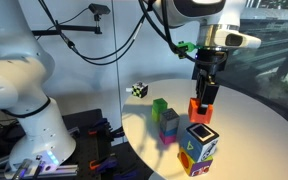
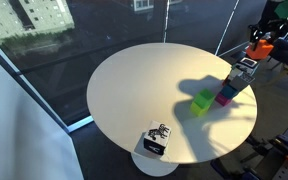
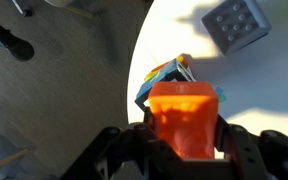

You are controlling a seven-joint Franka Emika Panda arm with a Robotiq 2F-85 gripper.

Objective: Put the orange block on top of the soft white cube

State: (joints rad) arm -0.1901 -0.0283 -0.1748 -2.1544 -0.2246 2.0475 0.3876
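Note:
My gripper (image 1: 202, 104) is shut on the small orange block (image 1: 201, 108) and holds it just above the soft white cube (image 1: 199, 146), the big patterned cube at the round table's edge. In the wrist view the orange block (image 3: 183, 118) sits between my fingers (image 3: 183, 140), and the soft cube (image 3: 164, 76) shows beneath it, mostly hidden. In an exterior view the block (image 2: 260, 45) hangs above the cube (image 2: 242, 71) at the table's far right edge.
A green block (image 1: 160, 106) and a grey-and-purple block (image 1: 169, 126) stand near the soft cube on the white round table (image 1: 244, 120). A small black-and-white patterned cube (image 1: 138, 90) sits further off, not visible in the wrist view (image 3: 234, 22). Table edges are close by.

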